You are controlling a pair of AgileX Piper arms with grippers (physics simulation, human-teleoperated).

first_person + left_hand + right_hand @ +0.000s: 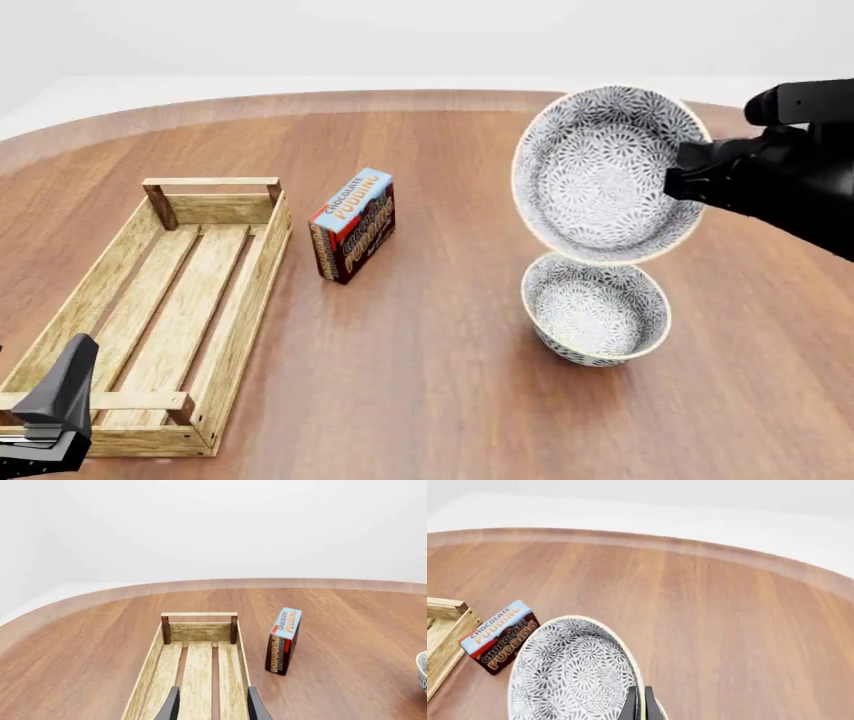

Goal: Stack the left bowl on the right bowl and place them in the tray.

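Observation:
My right gripper (pixel 683 178) is shut on the rim of one grey-floral bowl (pixel 607 175), holding it in the air, tipped on edge with its inside facing the camera. It hangs just above its twin bowl (pixel 597 310), which stands upright on the table; by look I cannot tell left bowl from right. The right wrist view shows the held bowl (pixel 570 675) with the gripper (pixel 638 706) pinching its rim. The slatted wooden tray (pixel 254 290) lies at the left with nothing in it. My left gripper (pixel 212 707) is open over the tray's (pixel 200 630) near end.
A chocolate pudding box (pixel 354 225) stands upright between the tray and the bowls, close to the tray's far right corner. The rounded table edge (pixel 400 97) curves across the back. The standing bowl's rim (pixel 422 670) shows at the edge of the left wrist view.

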